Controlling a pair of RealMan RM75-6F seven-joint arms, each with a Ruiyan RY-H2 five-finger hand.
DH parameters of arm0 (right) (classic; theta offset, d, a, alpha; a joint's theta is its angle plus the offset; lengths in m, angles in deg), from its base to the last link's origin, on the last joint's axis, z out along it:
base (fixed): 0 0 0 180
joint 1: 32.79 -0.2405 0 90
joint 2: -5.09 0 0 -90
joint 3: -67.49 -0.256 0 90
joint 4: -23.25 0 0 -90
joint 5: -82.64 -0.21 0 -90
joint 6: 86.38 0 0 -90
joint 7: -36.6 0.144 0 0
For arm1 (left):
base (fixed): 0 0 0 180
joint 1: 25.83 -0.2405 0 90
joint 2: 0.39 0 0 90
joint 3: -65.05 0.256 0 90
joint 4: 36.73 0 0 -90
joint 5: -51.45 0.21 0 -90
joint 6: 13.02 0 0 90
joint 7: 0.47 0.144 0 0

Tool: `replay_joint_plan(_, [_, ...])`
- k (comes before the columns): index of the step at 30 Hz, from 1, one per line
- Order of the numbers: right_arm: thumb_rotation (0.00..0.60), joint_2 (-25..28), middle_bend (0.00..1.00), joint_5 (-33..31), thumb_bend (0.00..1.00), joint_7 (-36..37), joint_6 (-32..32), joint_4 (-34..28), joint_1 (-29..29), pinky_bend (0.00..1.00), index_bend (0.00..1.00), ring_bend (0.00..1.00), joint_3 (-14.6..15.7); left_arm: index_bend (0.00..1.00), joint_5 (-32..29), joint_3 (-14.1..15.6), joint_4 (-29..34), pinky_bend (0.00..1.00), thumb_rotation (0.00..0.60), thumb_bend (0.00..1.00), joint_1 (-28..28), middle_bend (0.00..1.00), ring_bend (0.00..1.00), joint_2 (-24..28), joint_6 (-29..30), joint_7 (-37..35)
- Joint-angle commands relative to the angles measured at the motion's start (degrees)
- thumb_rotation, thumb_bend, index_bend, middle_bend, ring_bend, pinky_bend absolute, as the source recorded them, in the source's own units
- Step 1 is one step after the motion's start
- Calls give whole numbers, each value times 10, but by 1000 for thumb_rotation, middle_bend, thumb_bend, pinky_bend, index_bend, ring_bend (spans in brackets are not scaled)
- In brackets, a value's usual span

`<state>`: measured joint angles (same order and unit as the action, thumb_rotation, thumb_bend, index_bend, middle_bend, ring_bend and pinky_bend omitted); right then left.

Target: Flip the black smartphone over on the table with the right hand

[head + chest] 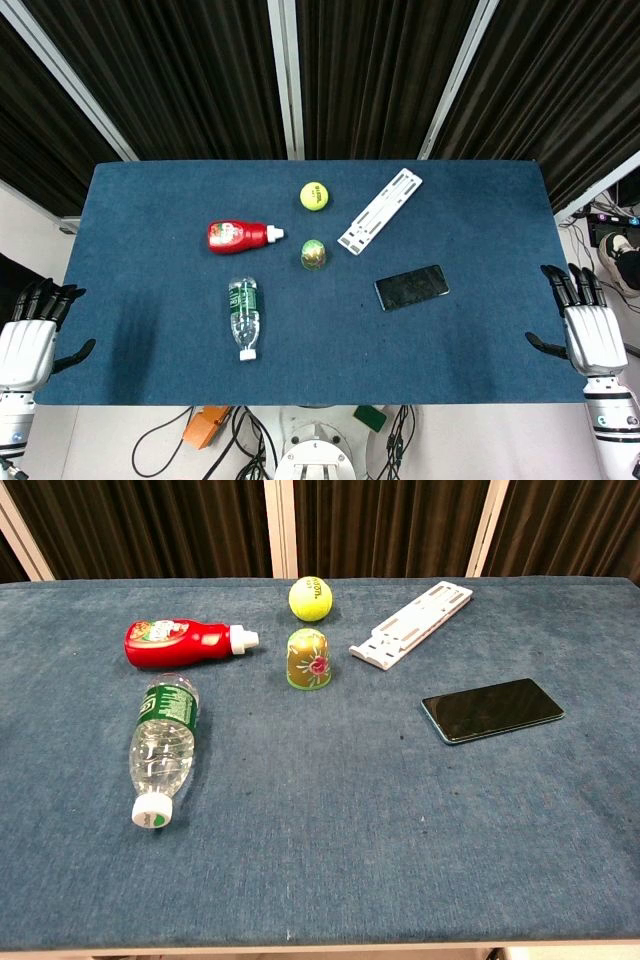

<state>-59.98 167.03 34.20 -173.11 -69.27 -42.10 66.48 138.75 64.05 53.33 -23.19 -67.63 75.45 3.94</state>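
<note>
Nearest you in the chest view lies the clear water bottle (pixel 163 748) on its side, white cap toward you, green label at the far end. At 12 o'clock from it, close by, the red sauce bottle (pixel 184 642) also lies flat, its white cap pointing to 3 o'clock. Off that cap, toward 3 o'clock, the small green-and-gold dome (pixel 308 659) stands upright, and the yellow tennis ball (pixel 310 597) sits just beyond it at 12 o'clock. A white slotted rail (pixel 412 625) lies slantwise at 2 o'clock from the dome, clear of it.

Your task piece, the black smartphone (pixel 492 709), lies flat on the blue worktop (pixel 330 860), glossy face up, at 4 o'clock from the dome and at 5 o'clock from the rail, touching neither.

In the head view your right hand (pixel 586 328) hangs off the worktop's right edge, at 3 o'clock from the phone and well apart from it, fingers spread and holding nothing. Your left hand (pixel 30 335) hangs off the left edge, at 9 o'clock from the water bottle, likewise with fingers apart and nothing in them
</note>
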Motion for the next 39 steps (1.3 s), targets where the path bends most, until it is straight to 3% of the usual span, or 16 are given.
replay_joint_plan(1, [600,0,169,1,170,-1,3,-2,-1,66,143,0,-3,194,0,-1,4,0,600,221,1,156,49,1,0,2])
replay_joint_plan(5, [600,-9,169,10,170,-3,21,3,-14,68,165,0,-11,194,0,-3,7,0,600,221,0,156,49,2,1,4])
replay_joint_plan(11, [600,-67,169,8,171,-36,115,41,-77,79,221,0,-26,194,4,-3,10,0,600,221,4,156,49,1,-2,8])
replay_joint_plan(18, [600,-163,169,-27,179,-73,240,127,-159,87,279,0,-48,194,-4,-5,16,0,600,221,2,156,49,3,-4,14])
replay_joint_plan(23, [600,-211,169,-48,248,-76,304,186,-200,87,333,0,-56,194,-10,-6,20,0,600,221,2,156,49,6,-9,19])
replay_joint_plan(39, [600,-249,169,-68,299,-58,353,245,-239,87,372,0,-56,194,-24,-11,24,0,600,221,8,156,49,7,-23,30])
